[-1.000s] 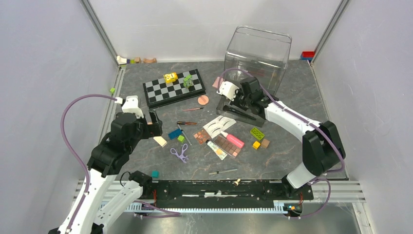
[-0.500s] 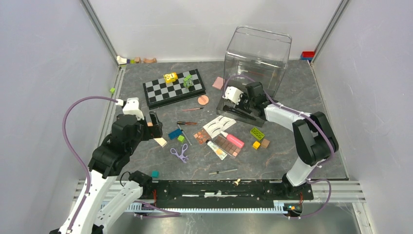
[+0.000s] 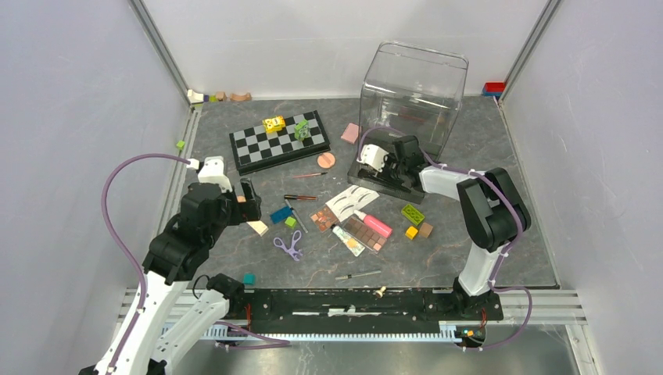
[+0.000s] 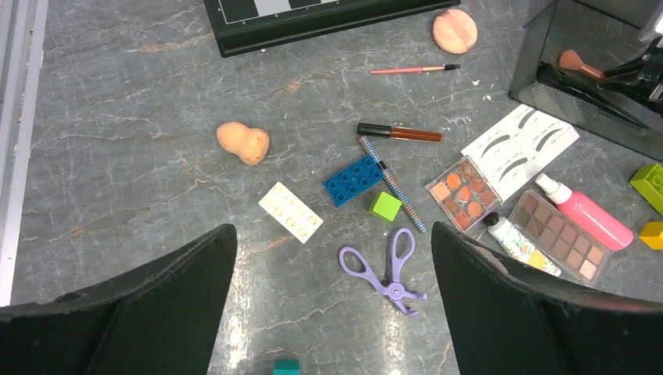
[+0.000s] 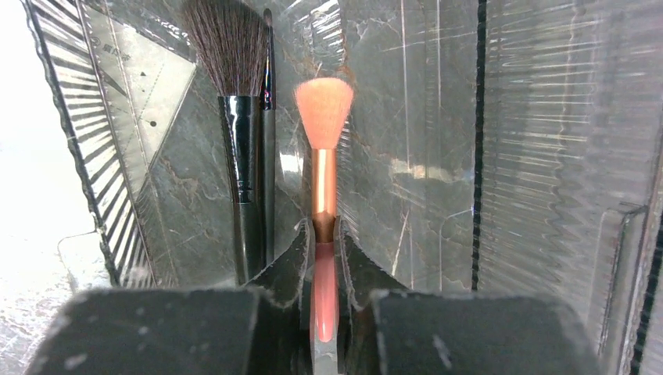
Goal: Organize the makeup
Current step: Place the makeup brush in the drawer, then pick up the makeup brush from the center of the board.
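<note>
Your right wrist view shows what the top view hides: the right gripper [image 5: 323, 234] is clamped on the pink handle of a peach-bristled brush [image 5: 324, 117], held inside the clear ribbed plastic tray [image 5: 547, 156] just beside a black-handled dark-bristled brush [image 5: 234, 70]. Your left wrist view shows the left gripper [image 4: 330, 234], fingers wide apart, above the grey marbled table [image 4: 117, 117]. Below it, mid-table, lie a peach sponge [image 4: 243, 142], purple curler [image 4: 391, 269], white card of lash shapes [image 4: 520, 148] and brown-pink eyeshadow palette [image 4: 559, 246]. Print on the clear sheet [image 5: 141, 86] behind the brushes is too small to read.

Lab cell: white panels [image 3: 78, 117], aluminium rail [image 3: 547, 301]
</note>
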{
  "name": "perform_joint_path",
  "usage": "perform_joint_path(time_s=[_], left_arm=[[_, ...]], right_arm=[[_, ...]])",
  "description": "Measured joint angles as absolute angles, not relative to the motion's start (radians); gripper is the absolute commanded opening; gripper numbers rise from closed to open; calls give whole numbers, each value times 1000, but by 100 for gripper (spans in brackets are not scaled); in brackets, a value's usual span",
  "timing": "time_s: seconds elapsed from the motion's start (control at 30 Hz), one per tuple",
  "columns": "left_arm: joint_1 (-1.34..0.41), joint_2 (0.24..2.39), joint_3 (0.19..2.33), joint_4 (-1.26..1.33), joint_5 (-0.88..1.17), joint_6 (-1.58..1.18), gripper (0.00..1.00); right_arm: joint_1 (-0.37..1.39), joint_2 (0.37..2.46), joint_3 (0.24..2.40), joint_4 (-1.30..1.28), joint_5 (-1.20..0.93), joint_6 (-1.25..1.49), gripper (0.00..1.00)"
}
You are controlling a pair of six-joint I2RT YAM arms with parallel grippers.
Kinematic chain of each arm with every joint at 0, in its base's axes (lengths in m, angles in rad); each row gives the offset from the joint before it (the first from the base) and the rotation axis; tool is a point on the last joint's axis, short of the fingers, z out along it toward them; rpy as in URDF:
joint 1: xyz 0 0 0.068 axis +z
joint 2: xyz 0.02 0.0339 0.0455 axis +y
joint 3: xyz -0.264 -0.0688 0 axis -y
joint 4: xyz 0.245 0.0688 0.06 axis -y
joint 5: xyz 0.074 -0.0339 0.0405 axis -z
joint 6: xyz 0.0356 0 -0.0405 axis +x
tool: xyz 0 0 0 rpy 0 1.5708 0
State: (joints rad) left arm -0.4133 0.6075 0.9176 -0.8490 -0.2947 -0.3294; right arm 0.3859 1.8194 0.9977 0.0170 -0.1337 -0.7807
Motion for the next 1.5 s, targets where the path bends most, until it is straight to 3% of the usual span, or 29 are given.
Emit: perform_joint_path(time_s=[0.37, 0.67, 1.0, 1.3, 1.5], left_arm=[[-413, 609, 917, -849, -294, -329, 100], [-413, 613, 917, -849, -294, -329, 100], [-414, 613, 917, -849, -295, -329, 100], [-414, 612, 917, -849, -297, -330, 100], [-414, 594, 937, -871, -299, -330, 100]], right_arm=[[386, 1839, 1029, 3, -128, -786, 29], [385, 1817, 1047, -63, -112, -780, 29], [401, 1625, 1028, -57, -183, -687, 30], [583, 1560, 1015, -54, -209, -641, 32], [710, 1689, 1205, -110, -271, -640, 35]])
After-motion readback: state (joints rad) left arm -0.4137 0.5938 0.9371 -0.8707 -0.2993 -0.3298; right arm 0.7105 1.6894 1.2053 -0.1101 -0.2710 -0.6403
